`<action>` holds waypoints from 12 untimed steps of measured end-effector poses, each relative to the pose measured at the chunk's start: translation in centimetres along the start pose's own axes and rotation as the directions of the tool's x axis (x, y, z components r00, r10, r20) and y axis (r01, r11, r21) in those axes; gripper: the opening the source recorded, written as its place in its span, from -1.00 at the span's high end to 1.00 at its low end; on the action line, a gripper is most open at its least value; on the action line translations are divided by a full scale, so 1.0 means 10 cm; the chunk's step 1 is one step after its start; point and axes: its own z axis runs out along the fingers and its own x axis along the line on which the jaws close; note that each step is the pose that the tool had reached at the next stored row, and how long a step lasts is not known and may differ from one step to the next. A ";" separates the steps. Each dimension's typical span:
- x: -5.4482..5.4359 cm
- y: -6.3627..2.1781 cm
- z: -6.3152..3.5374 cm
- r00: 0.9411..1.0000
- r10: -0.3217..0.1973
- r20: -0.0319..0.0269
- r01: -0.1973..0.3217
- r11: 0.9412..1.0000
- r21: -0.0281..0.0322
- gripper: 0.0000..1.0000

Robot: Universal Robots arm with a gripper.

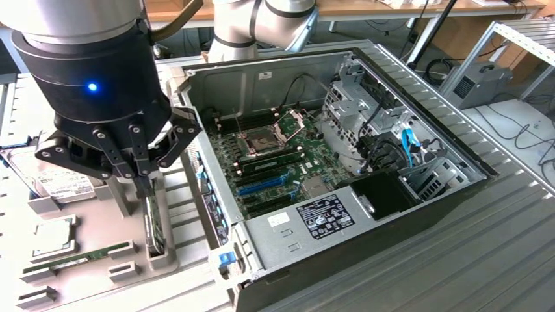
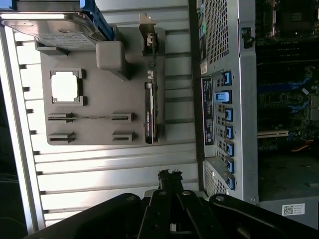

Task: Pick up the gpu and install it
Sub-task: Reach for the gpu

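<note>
The gpu [image 1: 155,227] is a thin dark card standing on its edge in a slot of the grey parts holder [image 1: 130,224], beside the open computer case [image 1: 347,214]. In the wrist view the gpu [image 2: 151,107] appears as a narrow strip with its metal bracket at one end. My gripper [image 1: 142,187] hangs well above the holder and holds nothing. Its fingertips [image 2: 169,175] are pressed together, so it is shut, some way off from the card.
The holder [image 2: 99,99] also carries a CPU [image 2: 65,86], a green RAM stick [image 2: 89,117] and a silver hard drive [image 2: 47,25]. Inside the case lies the motherboard [image 1: 273,162] with blue slots. A ribbed metal table [image 1: 485,260] runs around everything.
</note>
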 end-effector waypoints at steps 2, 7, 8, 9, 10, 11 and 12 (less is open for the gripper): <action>0.00 -0.014 0.001 1.000 0.000 0.000 0.000 1.000 0.001 0.79; 0.00 -0.062 0.004 1.000 0.000 0.000 0.000 1.000 0.005 0.79; -0.01 -0.069 0.004 1.000 0.000 0.000 0.000 1.000 0.005 0.79; -0.01 -0.078 0.005 1.000 0.000 0.000 0.000 1.000 0.006 0.79; -0.01 -0.086 0.005 1.000 0.000 0.000 0.000 1.000 0.006 0.79; -0.01 -0.094 0.006 1.000 0.000 0.001 0.000 1.000 0.007 0.79; -0.01 -0.102 0.006 1.000 0.000 0.001 0.000 1.000 0.007 0.79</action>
